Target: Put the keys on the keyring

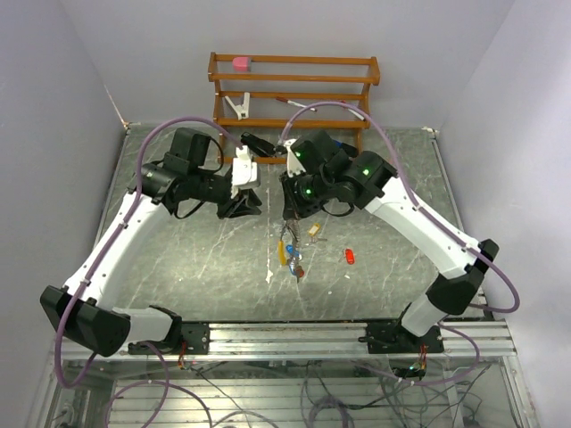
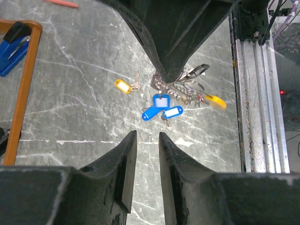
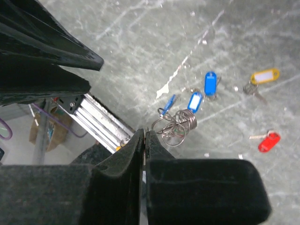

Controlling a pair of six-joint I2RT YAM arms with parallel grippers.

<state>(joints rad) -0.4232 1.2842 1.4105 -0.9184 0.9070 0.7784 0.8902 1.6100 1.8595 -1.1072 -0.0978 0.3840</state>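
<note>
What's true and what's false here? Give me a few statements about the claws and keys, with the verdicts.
1. The right claw is pinched shut on the keyring. True.
2. The left claw grips a key. False: its fingers stand apart with nothing between them.
3. A red-tagged key lies by itself on the table. True.
4. Every key is bunched at the keyring. False: the red-tagged key and a yellow-tagged key lie apart from it.
5. Three blue tags sit close by the keyring. True.
</note>
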